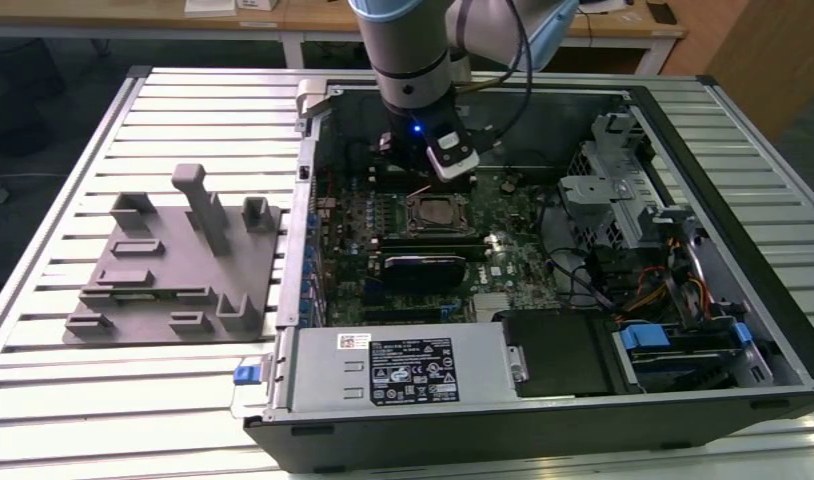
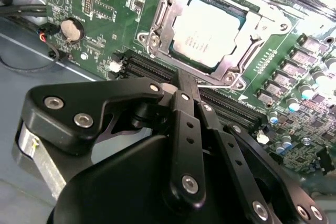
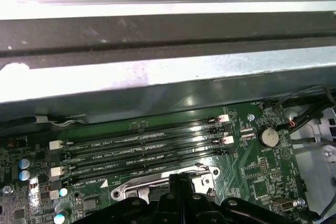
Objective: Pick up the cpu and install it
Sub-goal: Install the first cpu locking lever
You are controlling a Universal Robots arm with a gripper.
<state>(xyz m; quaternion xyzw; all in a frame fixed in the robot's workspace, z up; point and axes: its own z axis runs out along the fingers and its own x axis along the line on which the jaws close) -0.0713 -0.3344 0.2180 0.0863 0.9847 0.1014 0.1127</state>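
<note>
One arm reaches down into the open computer case (image 1: 727, 330), which lies on its side on a slatted metal table (image 1: 60, 400). The gripper (image 2: 185, 80) hangs over the green motherboard (image 2: 94, 3). In both wrist views its black fingers (image 3: 181, 181) are drawn together to a single narrow tip, with no gap between them and nothing clamped in them. That tip stands over the line where the memory slots (image 3: 142, 148) meet the edge of the socket frame (image 2: 157, 30); whether it touches the board cannot be told. The cpu (image 2: 207, 32) lies flat inside that metal frame, silvery top plate upward, level with the board and apart from the fingers. In the exterior view the cpu (image 1: 434, 212) sits near the middle of the board, just below the arm's wrist, with a black finned block (image 1: 427, 268) beside it on the nearer side. A round coin cell (image 2: 71, 30) sits on the board, well apart from the socket. A silvery labelled box (image 1: 394, 365) fills the near end of the case. On the table, toward the exterior view's left of the case, rests a grey moulded fixture (image 1: 167, 270) with upright posts.
</note>
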